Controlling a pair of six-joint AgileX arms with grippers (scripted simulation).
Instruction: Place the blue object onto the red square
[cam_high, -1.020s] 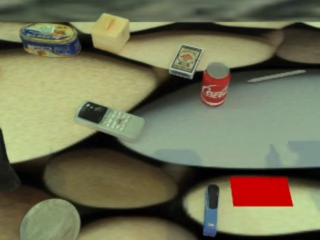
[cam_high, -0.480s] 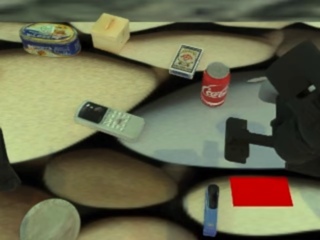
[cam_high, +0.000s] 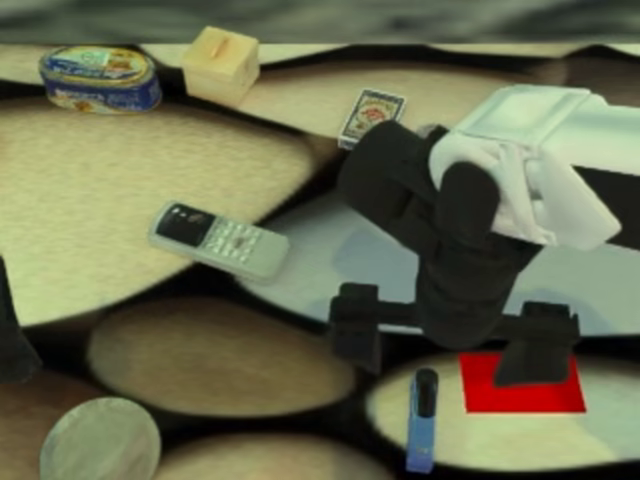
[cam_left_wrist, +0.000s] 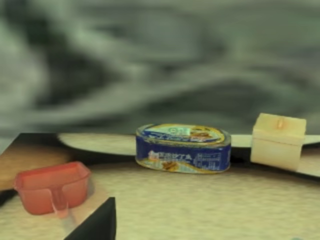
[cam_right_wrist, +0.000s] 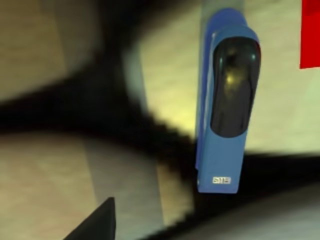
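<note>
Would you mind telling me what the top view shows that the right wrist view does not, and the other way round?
Only the top view shows the right gripper, open above the table, one finger over the red square, plus the phone, the blue-rimmed tin, the card box and the left arm parked at the left edge. Only the right wrist view shows the blue stapler close up, with a small label on one end of its blue body. Both share the stapler lying beside the red square, off it.

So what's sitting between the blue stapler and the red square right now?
Nothing: in the top view only a narrow strip of bare table separates the blue stapler from the red square. The open right gripper hangs above, one finger over the square's edge.
</note>
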